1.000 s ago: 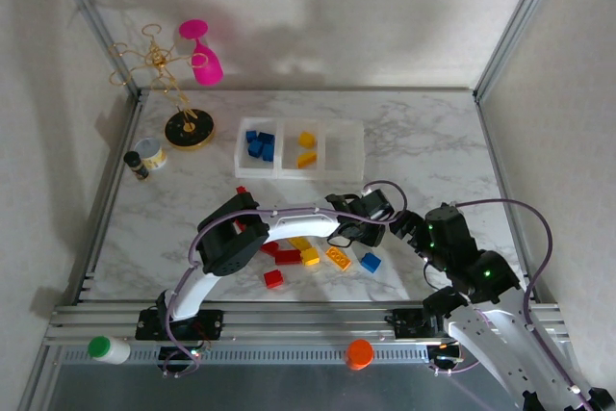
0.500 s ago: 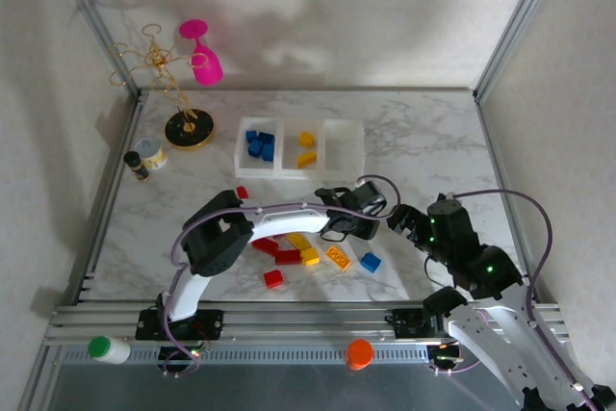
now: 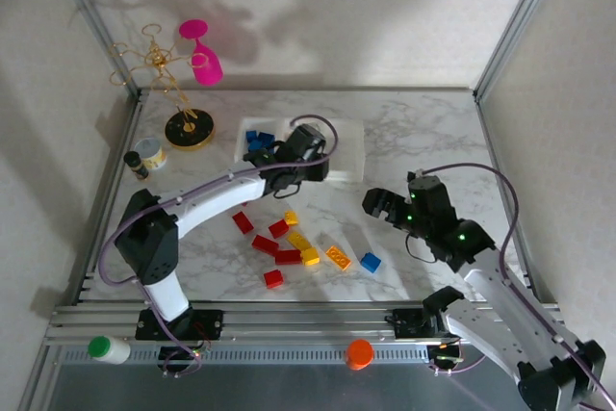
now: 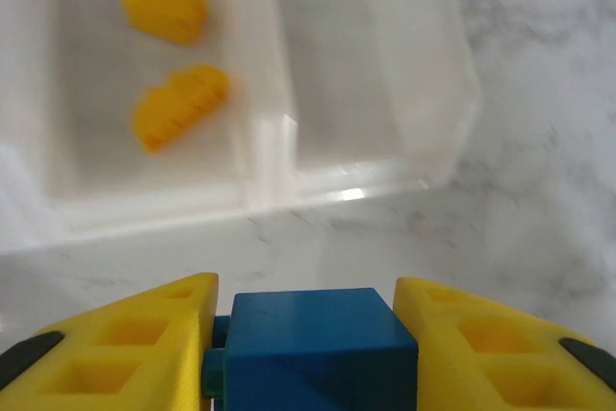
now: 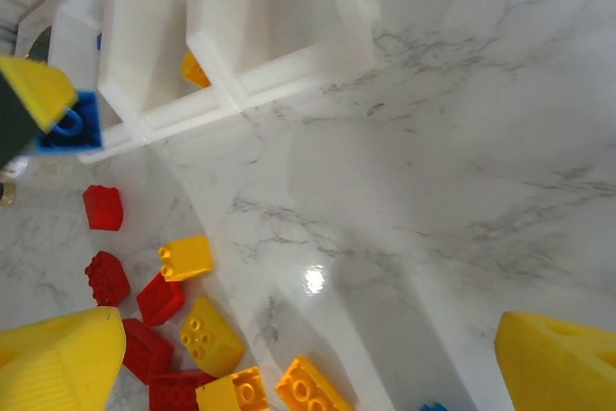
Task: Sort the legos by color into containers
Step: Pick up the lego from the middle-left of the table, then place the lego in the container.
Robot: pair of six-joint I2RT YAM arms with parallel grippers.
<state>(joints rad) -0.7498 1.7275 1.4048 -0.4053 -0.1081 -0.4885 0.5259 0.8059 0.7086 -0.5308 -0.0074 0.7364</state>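
Note:
My left gripper is shut on a blue lego, held between its yellow fingers just in front of the containers. In the left wrist view the middle bin holds two yellow legos and the right bin holds nothing. The left bin holds several blue legos. Loose red, yellow and orange legos and one blue lego lie mid-table. My right gripper hangs open above the table, right of the pile, with nothing between its fingers.
A gold wire stand on a round black base and a pink glass stand at the back left, with a small jar beside them. A frame rail runs along the near edge.
My left arm has swung from the pile back to the bins, carrying the blue lego. My right gripper has shifted a little toward the bins.

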